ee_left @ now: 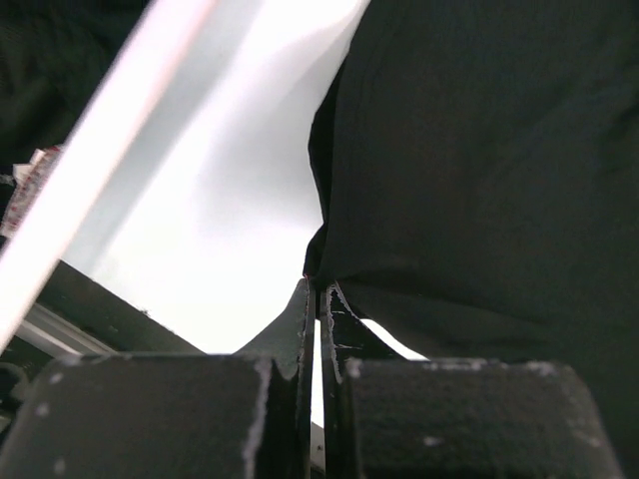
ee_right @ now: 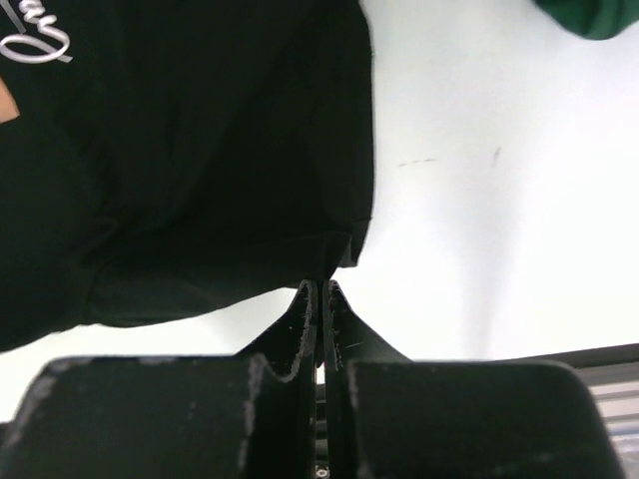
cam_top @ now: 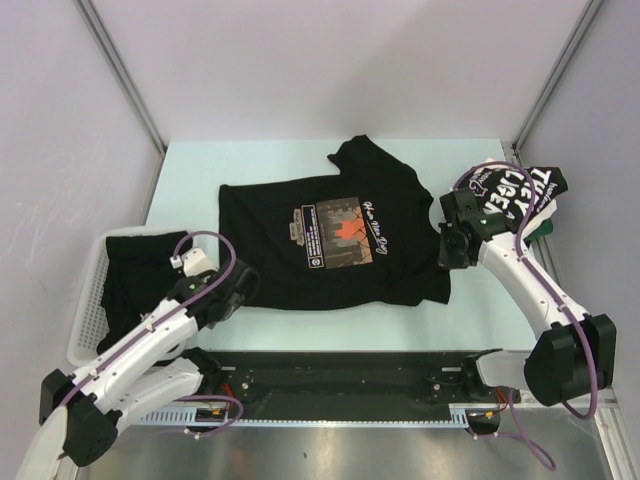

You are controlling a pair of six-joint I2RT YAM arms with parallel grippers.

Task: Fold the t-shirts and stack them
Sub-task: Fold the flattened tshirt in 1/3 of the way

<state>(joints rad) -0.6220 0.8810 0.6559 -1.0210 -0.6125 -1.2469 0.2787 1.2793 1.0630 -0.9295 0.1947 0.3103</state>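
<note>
A black printed shirt (cam_top: 330, 235) lies spread flat mid-tabletop (cam_top: 200, 170). The left gripper (cam_top: 238, 288) is clenched on its near-left corner and the right gripper (cam_top: 447, 255) on its right edge. The cloth looks soft, light and floppy, so it is probably best pinched at the corners.

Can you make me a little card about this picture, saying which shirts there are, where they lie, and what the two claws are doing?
Spread shirt: printed t-shirt, black, flat on the table
Left claw: shut on its near left corner
Right claw: shut on its right edge
Other shirts: lettered t-shirt at the far right; black shirt in the white basket on the left
</note>
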